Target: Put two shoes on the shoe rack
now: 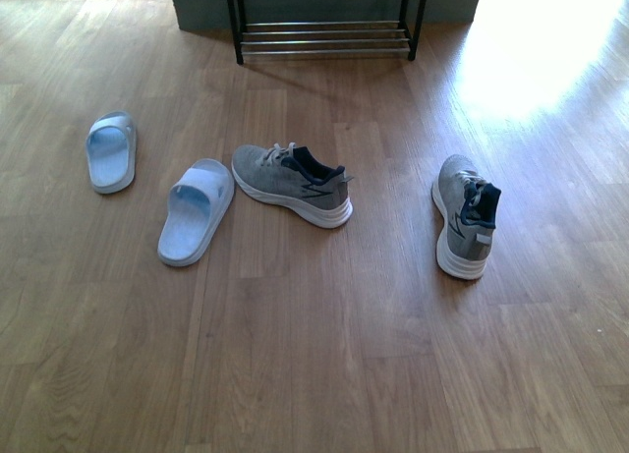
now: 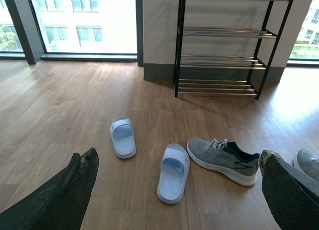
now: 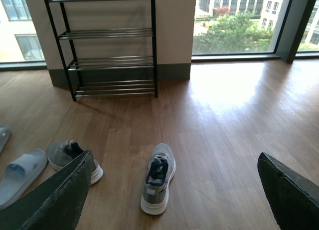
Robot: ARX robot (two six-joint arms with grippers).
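Two grey sneakers lie apart on the wood floor: one on its sole pointing left (image 1: 293,183), the other (image 1: 465,215) to the right, heel toward me. The shoe rack (image 1: 324,26) stands at the back against the wall, its chrome rods bare. Neither gripper shows in the front view. My left gripper (image 2: 177,162) hangs open high above the floor, with a sneaker (image 2: 224,160) and the rack (image 2: 227,45) beyond it. The right gripper (image 3: 174,160) is open too, above the other sneaker (image 3: 158,179), with the rack (image 3: 107,45) further off.
Two pale blue slides (image 1: 111,151) (image 1: 197,209) lie left of the sneakers. Large windows (image 2: 84,20) flank the wall behind the rack. Bright sunlight falls on the floor (image 1: 536,50) at the back right.
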